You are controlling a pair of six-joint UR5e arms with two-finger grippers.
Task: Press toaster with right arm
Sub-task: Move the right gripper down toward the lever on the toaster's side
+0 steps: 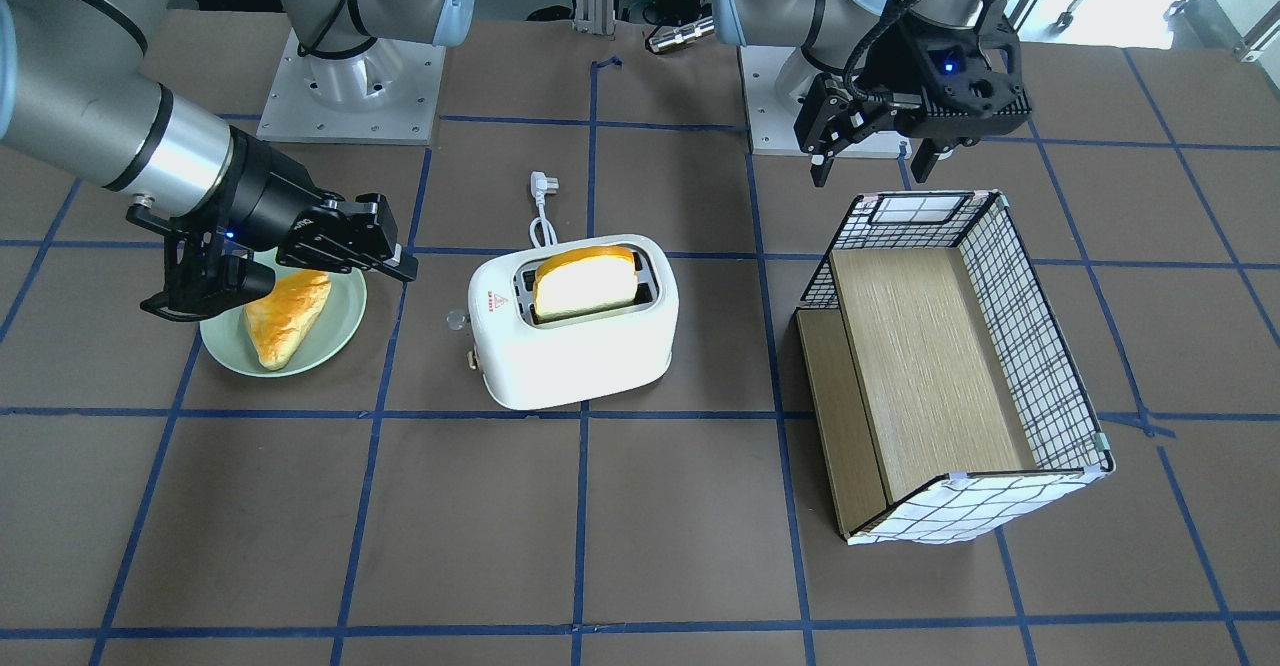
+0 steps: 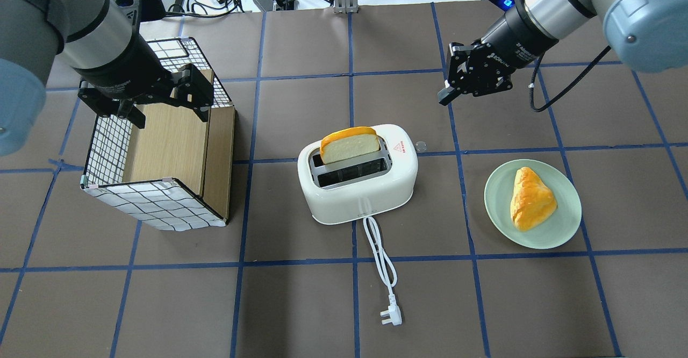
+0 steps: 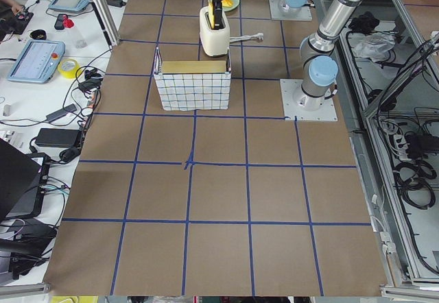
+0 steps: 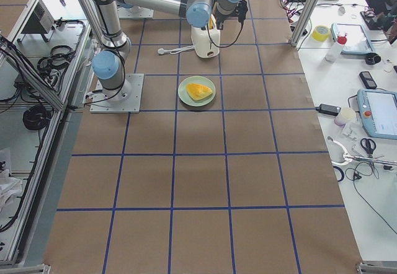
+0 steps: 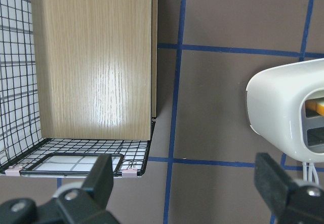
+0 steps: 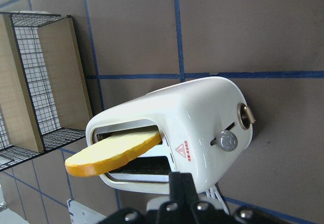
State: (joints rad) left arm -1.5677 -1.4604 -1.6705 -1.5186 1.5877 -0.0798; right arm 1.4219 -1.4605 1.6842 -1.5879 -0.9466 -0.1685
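While the slice of bread (image 2: 349, 145) stands tall out of its slot, the press looks not yet done: the toaster (image 2: 357, 186) sits upright near the middle of the bench (image 2: 301, 304), and the clear-knobbed lever (image 2: 421, 145) on its end appears to be up, though the wrist view is too oblique to be sure of that. The right hand (image 2: 446, 94) hovers off that lever end, a little farther from the robot and well clear of the knob, fingers closed together on nothing. What is left, by my reading, is the whole approach, bringing the closed fingertips over the knob and pushing it down. The toaster's long axis runs across the bench, slightly skewed, slots facing up, with the lever end pointing to the robot's right and the white cord (image 2: 379, 250) trailing from its long side toward the robot. The left hand (image 1: 873, 168) hangs open and empty over the wire box (image 2: 156, 207) on the other side. A pastry (image 2: 532, 205) lies on a green plate (image 2: 494, 207) beyond the lever end.
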